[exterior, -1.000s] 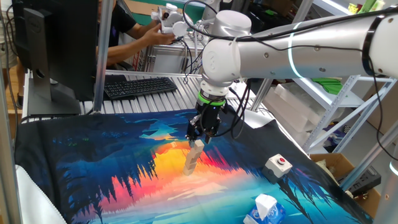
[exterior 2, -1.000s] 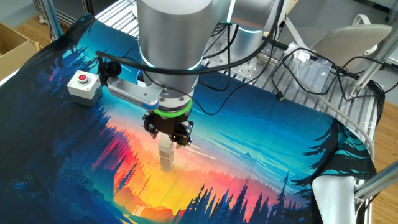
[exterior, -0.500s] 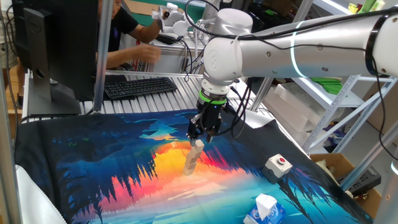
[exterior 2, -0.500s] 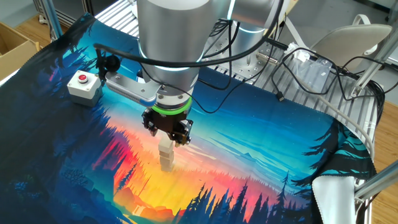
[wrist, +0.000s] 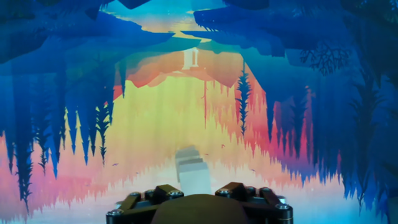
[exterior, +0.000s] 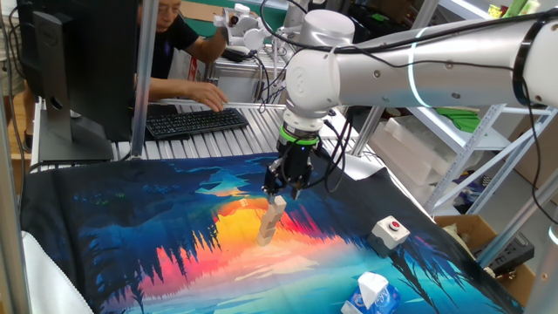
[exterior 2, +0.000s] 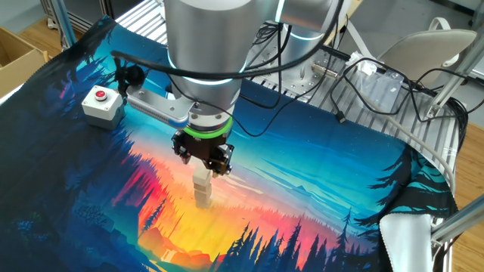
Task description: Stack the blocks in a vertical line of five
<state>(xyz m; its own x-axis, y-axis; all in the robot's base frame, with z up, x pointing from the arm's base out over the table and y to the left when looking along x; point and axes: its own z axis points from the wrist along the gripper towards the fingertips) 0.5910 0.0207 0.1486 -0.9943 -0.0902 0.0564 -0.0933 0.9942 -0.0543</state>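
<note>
Nearest the lens in one fixed view sits the white-and-blue tissue pack (exterior: 370,292), and just beyond it, at about half past twelve from it, the white box with the red button (exterior: 390,231). Mid-cloth now: the blocks (exterior: 270,220) stand as one leaning column on the orange patch of the painted mat (exterior: 131,227) that covers the desk, and the tool (exterior: 284,190) hangs right over the column's top, pointing straight down (wrist vertical, green ring showing above it). Its dark fingers (exterior 2: 221,160) sit right around the topmost cube, but I cannot tell whether they are pinching it or standing clear. From the hand view, the stack (wrist: 193,169) appears as a blurred pale shape at twelve o'clock from the tool's housing. The white arm (exterior: 418,61) reaches in from three o'clock, elbow high. Farthest back, a keyboard (exterior: 193,120) with a person's hand (exterior: 202,92) on it.
</note>
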